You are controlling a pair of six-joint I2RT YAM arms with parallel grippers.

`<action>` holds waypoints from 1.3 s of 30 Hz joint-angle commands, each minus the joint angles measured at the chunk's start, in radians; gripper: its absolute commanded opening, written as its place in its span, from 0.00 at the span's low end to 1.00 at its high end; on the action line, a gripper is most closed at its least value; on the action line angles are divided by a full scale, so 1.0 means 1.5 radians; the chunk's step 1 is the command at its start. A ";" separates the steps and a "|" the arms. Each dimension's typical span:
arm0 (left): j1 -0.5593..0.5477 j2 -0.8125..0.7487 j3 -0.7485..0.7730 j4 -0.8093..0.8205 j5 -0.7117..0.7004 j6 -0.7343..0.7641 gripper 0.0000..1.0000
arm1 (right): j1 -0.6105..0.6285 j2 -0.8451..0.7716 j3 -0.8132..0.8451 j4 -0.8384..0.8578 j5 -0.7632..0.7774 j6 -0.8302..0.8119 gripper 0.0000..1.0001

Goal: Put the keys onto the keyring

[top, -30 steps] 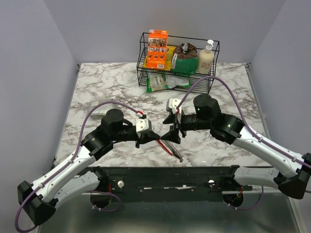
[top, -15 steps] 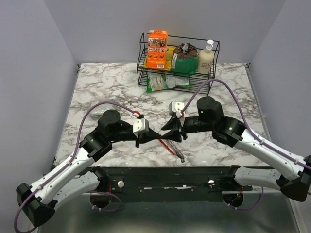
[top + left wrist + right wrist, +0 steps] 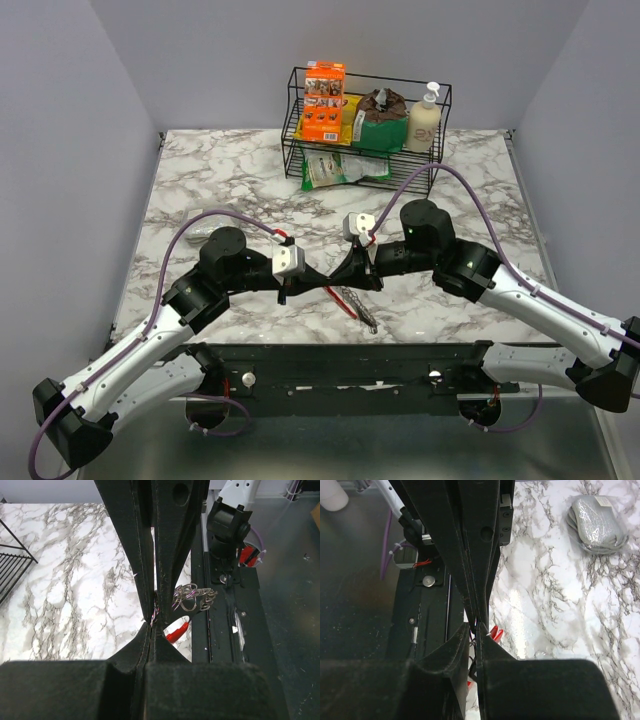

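High over the table's front middle, my two grippers meet tip to tip. My left gripper (image 3: 312, 285) (image 3: 152, 625) is shut on a thin red, white and blue striped cord (image 3: 156, 611). The keyring (image 3: 192, 598), a cluster of silver wire rings, sticks out from behind the right gripper's fingers (image 3: 175, 555). My right gripper (image 3: 340, 278) (image 3: 479, 627) is closed to a narrow slit with dark loops in it. A red strap (image 3: 341, 301) (image 3: 495, 633) hangs below. The silver rings hang beside it above the marble.
A black wire basket (image 3: 300, 150) with boxes and a soap bottle (image 3: 425, 118) stands at the back. A green packet (image 3: 335, 170) lies before it, and a grey pouch (image 3: 205, 232) (image 3: 597, 525) at the left. The black base rail (image 3: 350, 362) borders the near edge.
My right gripper has closed from wide open to a narrow slit at the left gripper's tips. The left gripper has stayed shut and shifted slightly left.
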 commanded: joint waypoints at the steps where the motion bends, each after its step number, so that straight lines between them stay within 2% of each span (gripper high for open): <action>1: -0.003 -0.017 -0.003 0.028 0.031 0.009 0.00 | -0.009 -0.004 -0.007 0.005 0.025 -0.008 0.20; 6: -0.003 -0.015 -0.004 0.026 0.034 0.015 0.00 | -0.011 -0.008 -0.011 0.006 0.032 -0.009 0.21; 9: -0.003 -0.017 -0.004 0.025 0.035 0.016 0.00 | -0.014 -0.008 -0.016 0.007 0.032 -0.010 0.15; 12: -0.003 -0.017 -0.004 0.023 0.036 0.017 0.00 | -0.016 -0.006 -0.016 0.006 0.021 -0.010 0.01; 21: -0.003 -0.017 0.015 -0.029 -0.004 0.045 0.00 | -0.021 -0.002 -0.008 0.006 0.008 -0.003 0.01; 23: -0.003 -0.019 0.023 -0.061 -0.009 0.060 0.04 | -0.021 0.001 -0.002 -0.001 0.008 -0.003 0.01; 24: -0.003 -0.019 0.032 -0.070 -0.020 0.068 0.10 | -0.021 0.003 0.001 -0.004 0.008 0.000 0.01; 25: -0.003 -0.023 0.035 -0.079 -0.023 0.072 0.20 | -0.021 0.009 0.013 -0.006 0.008 0.000 0.01; 27: -0.003 -0.025 0.045 -0.103 -0.031 0.084 0.30 | -0.021 0.027 0.025 -0.026 -0.006 -0.001 0.01; 28: -0.003 -0.028 0.048 -0.110 -0.035 0.085 0.39 | -0.021 0.031 0.029 -0.030 -0.010 -0.001 0.01; 31: -0.003 -0.028 0.063 -0.138 -0.044 0.097 0.50 | -0.021 0.038 0.038 -0.040 -0.017 -0.003 0.01; 34: -0.003 -0.020 0.077 -0.172 -0.049 0.108 0.55 | -0.021 0.040 0.045 -0.049 -0.017 -0.009 0.01; 39: -0.003 0.009 0.110 -0.220 -0.054 0.118 0.55 | -0.020 0.053 0.068 -0.094 -0.016 -0.024 0.01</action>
